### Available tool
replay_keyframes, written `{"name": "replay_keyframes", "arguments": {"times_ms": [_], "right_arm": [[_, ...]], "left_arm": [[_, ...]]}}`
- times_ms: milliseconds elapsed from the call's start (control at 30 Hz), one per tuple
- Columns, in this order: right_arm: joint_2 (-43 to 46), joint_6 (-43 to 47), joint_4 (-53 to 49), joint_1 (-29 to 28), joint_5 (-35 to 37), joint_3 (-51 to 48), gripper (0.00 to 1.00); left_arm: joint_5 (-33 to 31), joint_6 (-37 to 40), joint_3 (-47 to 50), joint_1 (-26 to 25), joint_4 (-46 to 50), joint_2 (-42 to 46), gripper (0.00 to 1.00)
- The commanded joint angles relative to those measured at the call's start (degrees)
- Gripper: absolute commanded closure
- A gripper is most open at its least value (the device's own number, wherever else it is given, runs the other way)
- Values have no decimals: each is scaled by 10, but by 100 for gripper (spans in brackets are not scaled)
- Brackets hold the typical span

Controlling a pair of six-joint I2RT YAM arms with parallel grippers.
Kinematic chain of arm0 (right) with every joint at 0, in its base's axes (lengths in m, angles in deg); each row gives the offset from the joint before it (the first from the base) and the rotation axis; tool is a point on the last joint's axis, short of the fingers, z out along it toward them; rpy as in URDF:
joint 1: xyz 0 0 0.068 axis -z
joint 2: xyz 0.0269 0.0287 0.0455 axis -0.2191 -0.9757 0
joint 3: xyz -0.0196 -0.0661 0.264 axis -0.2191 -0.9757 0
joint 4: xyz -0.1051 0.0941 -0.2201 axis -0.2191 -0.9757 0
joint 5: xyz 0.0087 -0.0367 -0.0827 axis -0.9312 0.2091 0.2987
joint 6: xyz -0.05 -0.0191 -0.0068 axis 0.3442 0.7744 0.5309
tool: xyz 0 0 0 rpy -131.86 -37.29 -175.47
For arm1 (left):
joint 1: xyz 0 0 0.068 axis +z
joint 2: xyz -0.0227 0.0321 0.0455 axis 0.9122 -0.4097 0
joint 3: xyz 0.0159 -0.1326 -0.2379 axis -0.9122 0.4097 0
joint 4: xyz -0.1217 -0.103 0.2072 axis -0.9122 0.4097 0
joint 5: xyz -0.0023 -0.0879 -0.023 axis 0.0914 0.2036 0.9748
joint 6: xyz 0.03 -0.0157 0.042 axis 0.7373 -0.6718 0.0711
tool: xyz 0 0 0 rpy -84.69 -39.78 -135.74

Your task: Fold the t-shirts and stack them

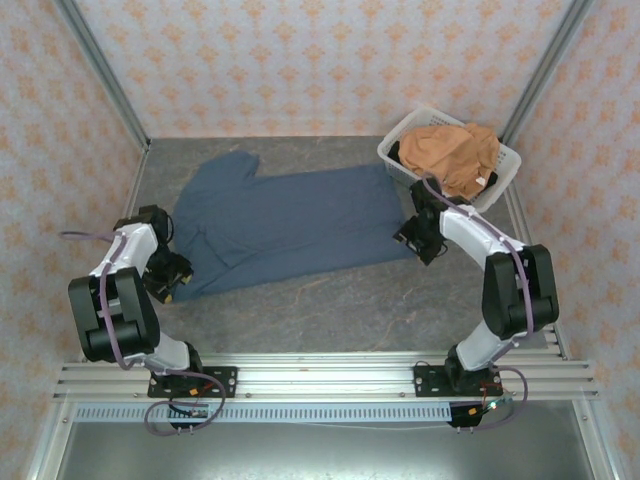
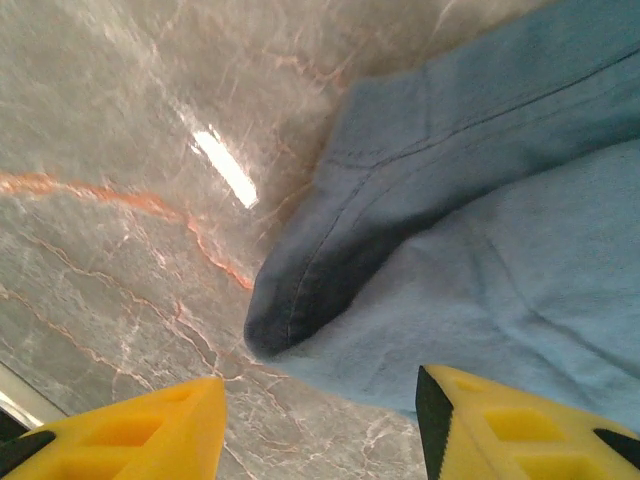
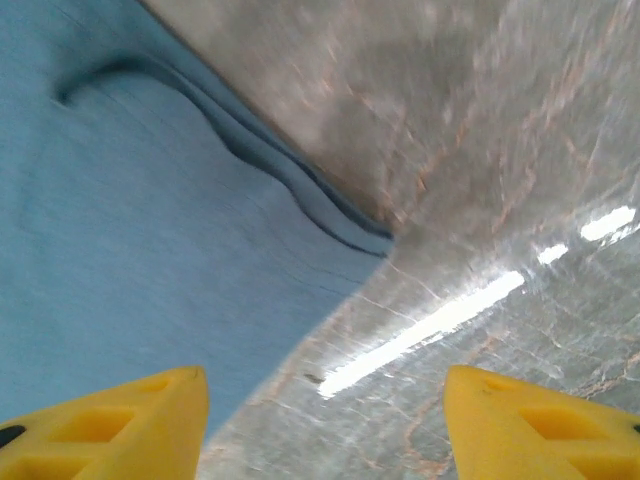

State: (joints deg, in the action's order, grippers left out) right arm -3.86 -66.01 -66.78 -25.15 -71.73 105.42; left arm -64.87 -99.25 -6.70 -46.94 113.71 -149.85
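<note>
You have the slate-blue shirt (image 1: pixel 285 225) laid out nearly flat across the middle of the grey marbled surface (image 1: pixel 350 310), running from the left-centre of the top view to right of centre, with its sleeves together pointing to the upper left. It looks folded in half lengthwise; its lower-left end looks somewhat bunched, and whether that is a turned-over edge cannot be determined. The orange-tan shirt (image 1: pixel 450 155) lies crumpled in the white basket (image 1: pixel 507 160) at the upper right, not laid out or folded. Your left gripper (image 1: pixel 172 278) sits at the shirt's lower-left end; in the left wrist view its yellow fingers (image 2: pixel 150 430) stand apart, with a doubled hem corner just above the gap and nothing clamped. Your right gripper (image 1: pixel 412 240) sits at the shirt's right edge; in the right wrist view its fingers (image 3: pixel 120 425) are likewise apart, the cloth edge rippled at the upper left and bare surface under most of the gap. Assessment: the task is at an early stage. One shirt looks folded in half, and both grippers are placed at its opposite ends without a hold. The remaining folds of the blue shirt, the removal, spreading and folding of the orange-tan one, and the stacking all appear outstanding.
</note>
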Motion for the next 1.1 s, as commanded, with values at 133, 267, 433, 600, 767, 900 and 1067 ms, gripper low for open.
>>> {"name": "replay_keyframes", "arguments": {"times_ms": [133,267,433,600,767,900,1067], "right_arm": [[-57,35,23,3,-2,-1,35],[-87,31,25,2,27,7,41],[-104,31,42,2,55,22,58],[-113,15,46,2,64,21,88],[-81,-10,21,0,80,-5,100],[-25,-30,-22,-3,91,-47,100],[56,-54,-75,-18,82,-115,100]], "left_arm": [[-2,-20,1,2,-33,-61,50],[-51,-11,-12,2,-58,-95,59],[-77,3,-35,2,-71,-132,81],[-100,13,-60,2,-71,-160,100],[-106,34,-77,2,-56,-167,100],[-124,59,-75,1,-30,-152,100],[-139,94,-45,-1,-14,-130,100]]}}
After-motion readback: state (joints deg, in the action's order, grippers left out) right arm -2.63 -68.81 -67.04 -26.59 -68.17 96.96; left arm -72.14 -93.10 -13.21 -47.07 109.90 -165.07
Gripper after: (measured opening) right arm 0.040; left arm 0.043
